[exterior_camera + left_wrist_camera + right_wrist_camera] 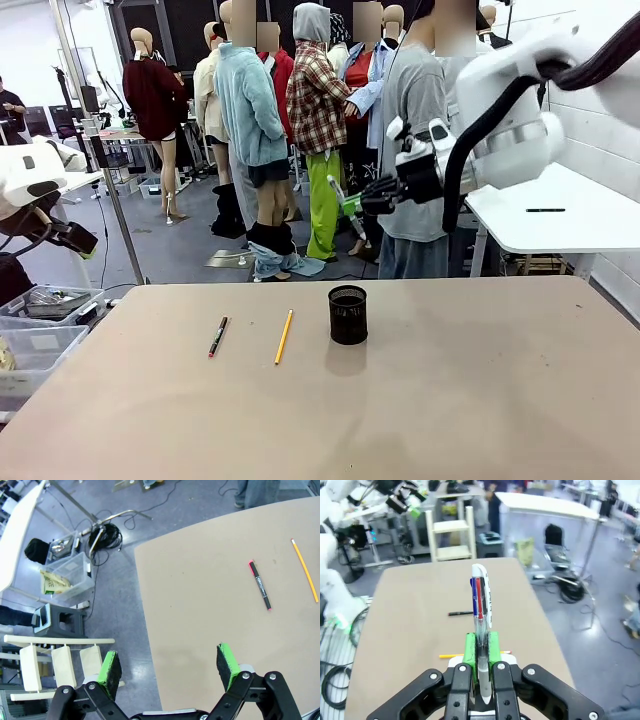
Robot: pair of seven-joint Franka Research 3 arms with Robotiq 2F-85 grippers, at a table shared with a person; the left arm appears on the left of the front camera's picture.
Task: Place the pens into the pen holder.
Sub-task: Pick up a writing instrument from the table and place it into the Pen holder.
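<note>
The left gripper (170,661) hangs wide open across the left edge of the desk (480,400) and holds nothing. Toward the far edge lie the dark pen (218,337) and then the yellow pencil (284,336), apart from each other. Just right of the pencil, the pen holder (348,314) stands upright. The right gripper (350,204), raised high, is closed on the whitish pen (481,597).

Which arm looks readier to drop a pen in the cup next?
The right: its pincer is shut on the white pen, raised over the table with the holder. The left pincer is open, empty, by its edge.
</note>
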